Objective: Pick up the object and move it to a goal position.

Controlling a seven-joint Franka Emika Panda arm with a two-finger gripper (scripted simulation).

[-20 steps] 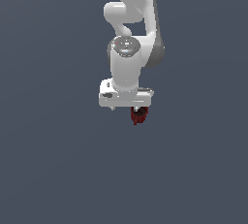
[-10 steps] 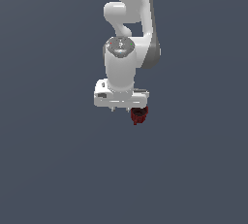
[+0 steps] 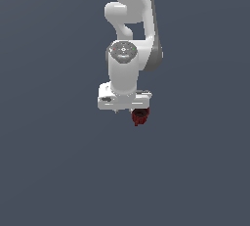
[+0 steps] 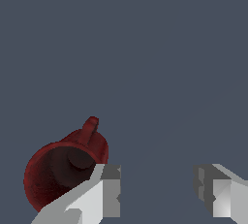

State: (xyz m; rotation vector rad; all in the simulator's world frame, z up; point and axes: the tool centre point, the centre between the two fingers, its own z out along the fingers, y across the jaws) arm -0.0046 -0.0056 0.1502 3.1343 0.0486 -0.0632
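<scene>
A white Panda arm (image 3: 132,19) hangs down from the top of the exterior view against a plain dark grey-blue ground (image 3: 49,171). Its upper links curve down to a round wrist joint (image 3: 123,51) with a grey cap facing the camera, and below that sits the broad white hand. The hand points straight down.

The tool (image 4: 157,191) is released: in the wrist view its two grey-tipped fingers (image 4: 109,191) stand well apart with bare ground showing between them, and nothing sits in that gap.

The object, a small dark red mug (image 4: 65,169), lies just outside one finger rather than between the two. In the wrist view it shows a hollow dark interior and a small handle standing up at its far side, and that finger overlaps its rim. Whether the finger actually touches the mug cannot be told. In the exterior view the mug (image 3: 140,116) shows as a small red lump just below the hand, toward the exterior view's right end of it.

Compared with a second ago, the arm has shifted very slightly lower in the exterior view. The red mug has kept the same place under the hand's right end throughout.
</scene>
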